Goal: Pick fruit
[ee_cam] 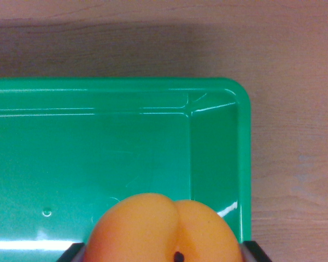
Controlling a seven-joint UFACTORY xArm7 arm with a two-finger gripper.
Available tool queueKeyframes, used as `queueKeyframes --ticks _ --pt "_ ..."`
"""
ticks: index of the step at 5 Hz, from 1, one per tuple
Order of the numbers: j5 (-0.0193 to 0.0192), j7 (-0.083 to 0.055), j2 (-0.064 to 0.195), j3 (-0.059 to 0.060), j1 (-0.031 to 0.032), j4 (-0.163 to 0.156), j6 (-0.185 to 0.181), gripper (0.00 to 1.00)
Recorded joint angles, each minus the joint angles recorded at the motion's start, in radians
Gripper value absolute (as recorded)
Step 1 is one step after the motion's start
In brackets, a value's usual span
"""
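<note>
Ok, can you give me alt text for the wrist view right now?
An orange, peach-like fruit fills the bottom centre, between the dark tips of the jaws at the lower corners. Behind it lies a green plastic tray, nothing else visible in it, on a wooden table.

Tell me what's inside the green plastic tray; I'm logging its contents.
Nothing lies on the visible floor of the green plastic tray. The orange peach-like fruit in front hides the floor beneath it, and the tray's left part is out of frame.
</note>
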Motion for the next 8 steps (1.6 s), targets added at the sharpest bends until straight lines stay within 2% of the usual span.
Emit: queueKeyframes --ticks 1,2,3,4,8 --pt "0.0000 0.000 0.000 0.000 0.0000 0.000 0.000 1.00" --pt "0.0001 -0.002 -0.011 0.000 0.0005 0.017 0.028 1.00" --pt "0.0001 -0.002 -0.011 0.000 0.0005 0.017 0.028 1.00" --pt "0.0002 -0.004 -0.019 0.000 0.0009 0.030 0.049 1.00" --pt "0.0004 -0.007 -0.029 0.000 0.0014 0.045 0.074 1.00"
